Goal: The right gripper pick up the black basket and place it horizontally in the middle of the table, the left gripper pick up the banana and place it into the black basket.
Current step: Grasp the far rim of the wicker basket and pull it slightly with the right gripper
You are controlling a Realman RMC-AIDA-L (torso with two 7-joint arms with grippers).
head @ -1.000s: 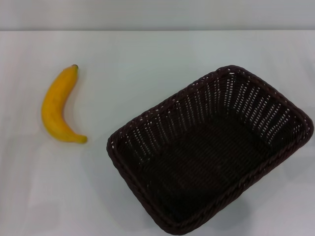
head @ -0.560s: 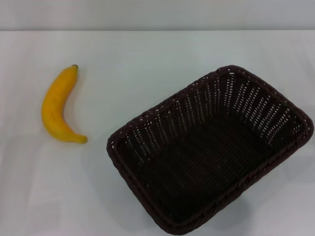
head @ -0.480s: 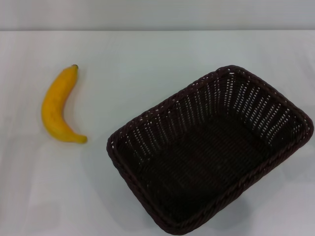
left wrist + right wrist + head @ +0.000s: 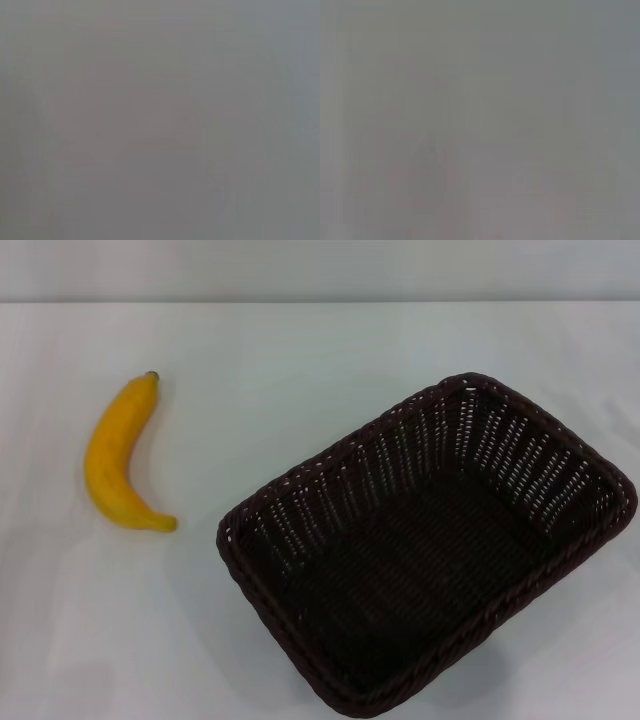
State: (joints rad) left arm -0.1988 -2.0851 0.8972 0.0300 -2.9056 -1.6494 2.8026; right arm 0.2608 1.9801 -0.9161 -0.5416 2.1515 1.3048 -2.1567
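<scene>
Neither the left gripper nor the right gripper appears in the head view, and both wrist views show only a flat grey field, so gripper state can't be determined. The black basket (image 4: 430, 550) sits on the white tabletop (image 4: 300, 350), right of centre, rotated diagonally, open side up, w/ nothing inside. The banana (image 4: 117, 458) lies on the tabletop's left side, well apart from the basket, stem tip pointing to the far edge.
</scene>
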